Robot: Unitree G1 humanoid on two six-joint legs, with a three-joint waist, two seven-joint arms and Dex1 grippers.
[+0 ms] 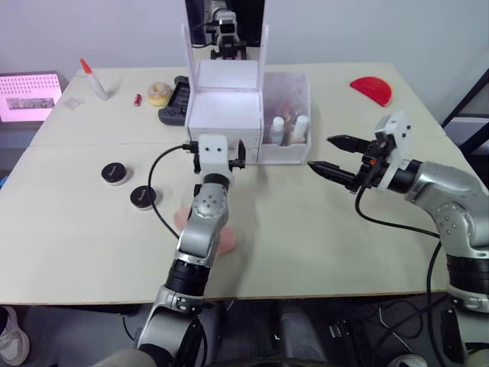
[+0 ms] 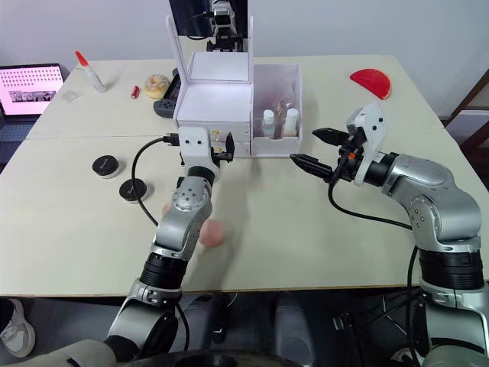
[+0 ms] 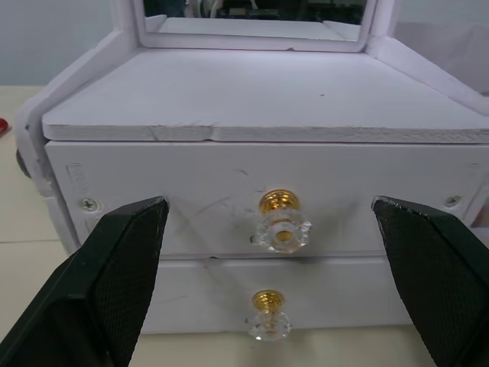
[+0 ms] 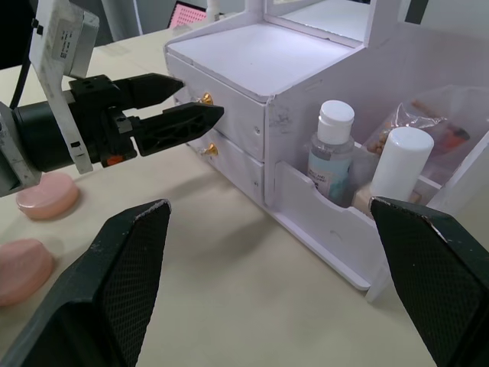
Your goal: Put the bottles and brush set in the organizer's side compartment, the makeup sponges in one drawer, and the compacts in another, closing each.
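Organizer (image 2: 214, 92): white box with upright mirror at the table's far middle; both stacked drawers shut, their gold knobs (image 3: 282, 220) facing the robot.
Side compartment (image 2: 276, 115): the organizer's right part; two white-capped bottles (image 4: 330, 153) stand behind its low front wall, a clear packet with brushes (image 4: 428, 126) behind them.
Left gripper (image 2: 221, 149): just before the organizer's drawer fronts, fingers spread wide to either side of the upper knob, holding nothing, not touching it.
Right gripper (image 2: 313, 149): in front and to the right of the organizer, apart from it, fingers parted and empty, tips pointing toward the side compartment.
Makeup sponges (image 4: 47, 195): two pink puffs on the table in front of the organizer, partly hidden under the left arm.
Compacts (image 1: 114, 173): two black-lidded rounds, left front of the organizer, well apart from it.
Cable (image 1: 157, 191): black loop from the left wrist, hanging in the air beside the left arm.
Behind-left of organizer: black gadget (image 1: 174, 99), yellowish roll (image 1: 159, 93), small red item (image 1: 138, 99), red-capped tube (image 1: 95, 79).
Far right of organizer: red half-round piece (image 1: 372, 89).
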